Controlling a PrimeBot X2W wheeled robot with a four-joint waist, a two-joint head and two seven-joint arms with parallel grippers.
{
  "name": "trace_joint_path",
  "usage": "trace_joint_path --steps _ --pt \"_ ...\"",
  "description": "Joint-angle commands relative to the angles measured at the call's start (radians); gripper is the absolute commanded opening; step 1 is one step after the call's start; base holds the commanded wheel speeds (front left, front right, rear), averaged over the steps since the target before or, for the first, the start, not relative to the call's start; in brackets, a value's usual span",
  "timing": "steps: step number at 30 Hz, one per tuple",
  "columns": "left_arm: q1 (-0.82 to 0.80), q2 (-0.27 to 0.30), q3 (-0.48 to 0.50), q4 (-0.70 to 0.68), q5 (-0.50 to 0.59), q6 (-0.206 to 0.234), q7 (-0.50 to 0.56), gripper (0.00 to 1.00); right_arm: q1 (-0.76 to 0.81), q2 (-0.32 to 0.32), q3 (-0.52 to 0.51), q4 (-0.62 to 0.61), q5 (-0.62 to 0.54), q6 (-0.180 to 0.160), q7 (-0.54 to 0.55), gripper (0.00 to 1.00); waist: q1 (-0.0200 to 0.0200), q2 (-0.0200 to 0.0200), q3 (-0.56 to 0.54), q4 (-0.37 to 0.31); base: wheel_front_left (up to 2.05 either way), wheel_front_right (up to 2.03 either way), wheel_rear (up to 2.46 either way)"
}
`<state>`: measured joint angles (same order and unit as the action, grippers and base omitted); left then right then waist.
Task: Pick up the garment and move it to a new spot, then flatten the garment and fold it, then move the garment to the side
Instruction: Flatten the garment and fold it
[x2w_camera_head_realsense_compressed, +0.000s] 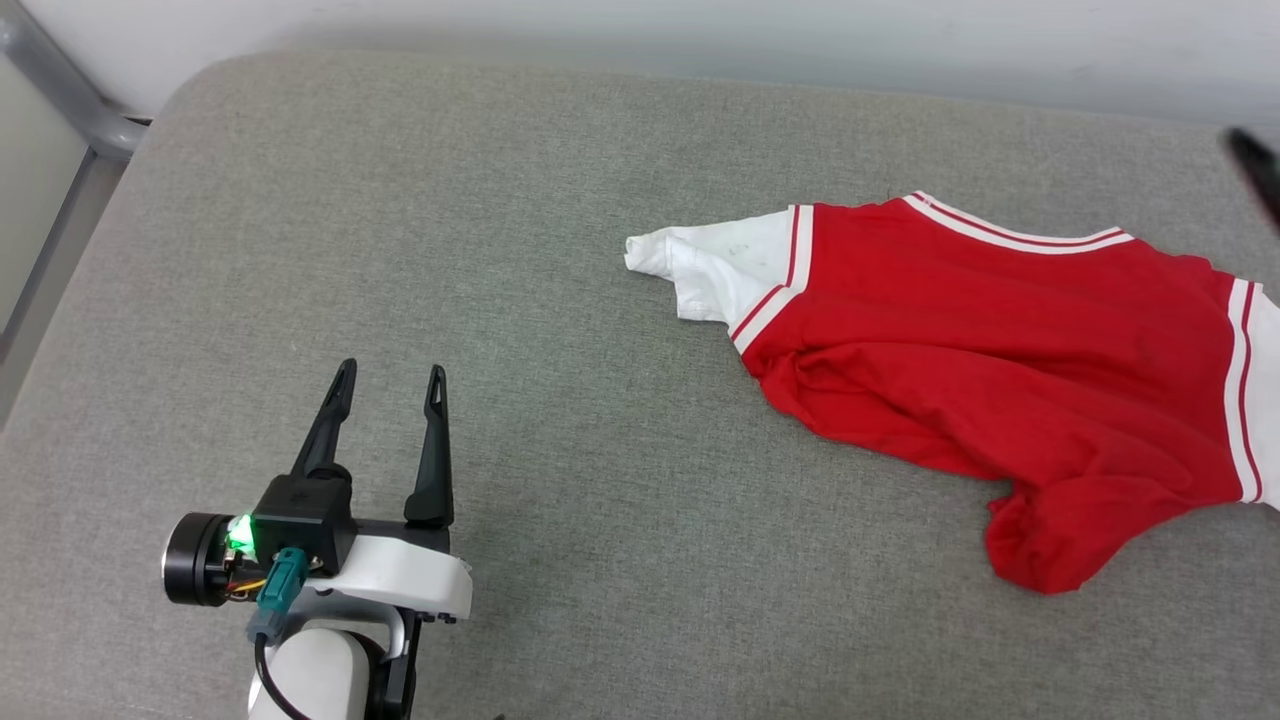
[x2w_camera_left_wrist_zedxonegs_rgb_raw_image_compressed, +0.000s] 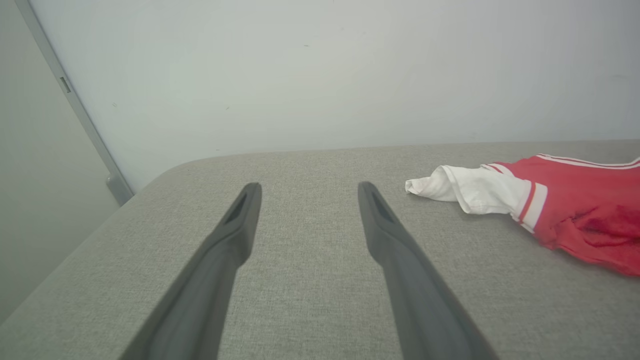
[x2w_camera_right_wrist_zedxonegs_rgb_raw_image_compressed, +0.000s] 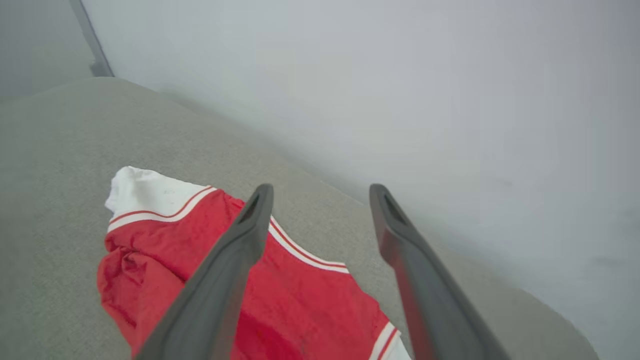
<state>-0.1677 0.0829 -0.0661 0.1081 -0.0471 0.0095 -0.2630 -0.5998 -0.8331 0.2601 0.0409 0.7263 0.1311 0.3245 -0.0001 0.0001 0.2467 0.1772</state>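
Though near edge (x2w_camera_head_realsense_compressed: 700, 88), garment (x2w_camera_head_realsense_compressed: 1000, 330) beside bare cushion (x2w_camera_head_realsense_compressed: 400, 250)

The garment (x2w_camera_head_realsense_compressed: 1000, 330) is cut off at the head view's right edge; a dark blur (x2w_camera_head_realsense_compressed: 1258, 172) there is unidentifiable.

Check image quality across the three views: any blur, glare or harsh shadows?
Head view: sharp, even soft light, faint shadows; a dark shape at the right edge is smeared. Left wrist view: crisp on the garment, no glare. Right wrist view: fairly clear, stripes distinct, red tint on one finger of the right gripper.
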Motion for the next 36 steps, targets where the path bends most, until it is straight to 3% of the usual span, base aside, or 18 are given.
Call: trace_joint_path --steps 1,8,13,18,24,35,36 --pt "0.01 -0.001 -0.001 -0.002 -0.002 0.001 -0.002 1.0 -0.023 0.018 0.012 -0.043 -0.003 -0.001 0.024 1.0 0.0001 -0.0001 -0.001 0.003 0.0 0.0 0.0" --pt "0.005 -0.007 -0.006 -0.003 -0.007 -0.003 -0.002 1.0 -0.159 0.048 0.226 -0.197 0.066 -0.001 0.284 1.0 0.0001 -0.0001 0.007 0.017 0.0 0.0 0.0" --pt "-0.012 -0.013 -0.01 -0.005 -0.01 -0.004 -0.002 1.0 -0.292 0.079 0.426 -0.174 0.131 -0.001 0.52 1.0 0.0001 -0.0001 0.027 0.033 0.0 0.0 0.0" --pt "-0.03 -0.018 -0.024 -0.006 -0.015 -0.004 -0.002 1.0 -0.386 0.142 0.599 -0.09 0.167 -0.001 0.662 1.0 0.0001 -0.0001 0.057 0.056 0.0 0.0 0.0" --pt "-0.058 -0.026 -0.041 -0.002 -0.027 0.0 -0.002 1.0 -0.45 0.195 0.776 0.04 0.183 -0.001 0.692 1.0 0.0001 -0.0001 0.106 0.09 0.0 0.0 0.0" --pt "-0.095 -0.032 -0.062 0.012 -0.047 0.011 -0.002 1.0 -0.446 0.221 0.993 0.296 0.194 -0.001 0.578 1.0 0.0001 -0.0001 0.154 0.132 0.0 0.0 0.0" --pt "-0.092 -0.032 -0.06 0.014 -0.048 0.014 -0.002 1.0 -0.448 0.22 1.0 0.301 0.196 -0.001 0.556 0.4 0.0001 -0.0001 0.151 0.129 0.0 0.0 0.0"
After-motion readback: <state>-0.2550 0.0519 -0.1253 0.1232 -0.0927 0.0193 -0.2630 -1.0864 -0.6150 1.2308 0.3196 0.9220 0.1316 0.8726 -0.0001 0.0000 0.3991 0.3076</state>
